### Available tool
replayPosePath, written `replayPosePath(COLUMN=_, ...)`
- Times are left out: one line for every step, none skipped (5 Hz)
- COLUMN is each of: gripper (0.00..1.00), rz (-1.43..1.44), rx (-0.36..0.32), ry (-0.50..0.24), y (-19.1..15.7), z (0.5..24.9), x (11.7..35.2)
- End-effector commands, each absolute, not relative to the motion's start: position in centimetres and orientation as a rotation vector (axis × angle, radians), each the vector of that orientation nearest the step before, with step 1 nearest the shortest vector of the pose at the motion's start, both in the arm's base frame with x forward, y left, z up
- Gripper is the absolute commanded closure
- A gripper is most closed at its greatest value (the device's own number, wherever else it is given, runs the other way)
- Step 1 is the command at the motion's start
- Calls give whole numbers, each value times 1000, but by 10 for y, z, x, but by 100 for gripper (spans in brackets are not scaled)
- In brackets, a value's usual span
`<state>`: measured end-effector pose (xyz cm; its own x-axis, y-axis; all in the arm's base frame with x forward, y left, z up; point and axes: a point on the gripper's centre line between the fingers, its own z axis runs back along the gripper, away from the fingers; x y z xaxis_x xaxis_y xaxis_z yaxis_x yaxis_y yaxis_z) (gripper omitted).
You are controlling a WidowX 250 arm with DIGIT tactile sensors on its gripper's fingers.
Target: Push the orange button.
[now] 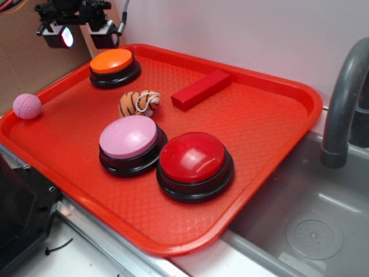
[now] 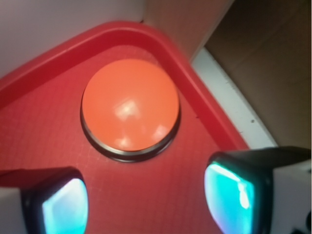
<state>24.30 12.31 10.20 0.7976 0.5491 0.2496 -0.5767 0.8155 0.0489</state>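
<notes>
Wrist view shows the orange button (image 2: 130,107) in the red tray's (image 2: 58,58) far corner, its glossy dome hard and slick. It probably wants a press dead centre, not a grasp; the gripper (image 2: 146,200) hangs above with jaws parted and empty.

You see a glossy round orange button (image 1: 112,60) on a black base, a textured red plastic tray (image 1: 271,121), and a small orange-and-black striped tiger toy (image 1: 138,104).

At the upper left of the exterior view, the gripper (image 1: 81,36) is black hardware with a grey cable, its two chunky fingers (image 2: 231,192) black-framed with white outer shells and pads glowing cyan-white, one tinged pink.
</notes>
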Motion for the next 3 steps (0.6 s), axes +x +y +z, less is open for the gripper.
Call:
replayPosePath(gripper=0, rz=600, rx=142, ry=-280, y=125, z=127, x=244)
replayPosePath(gripper=0, rz=595, rx=138, ry=-270, y=121, z=131, x=242)
replayPosePath(gripper=0, rz=589, rx=136, ry=-269, y=116, z=137, x=240)
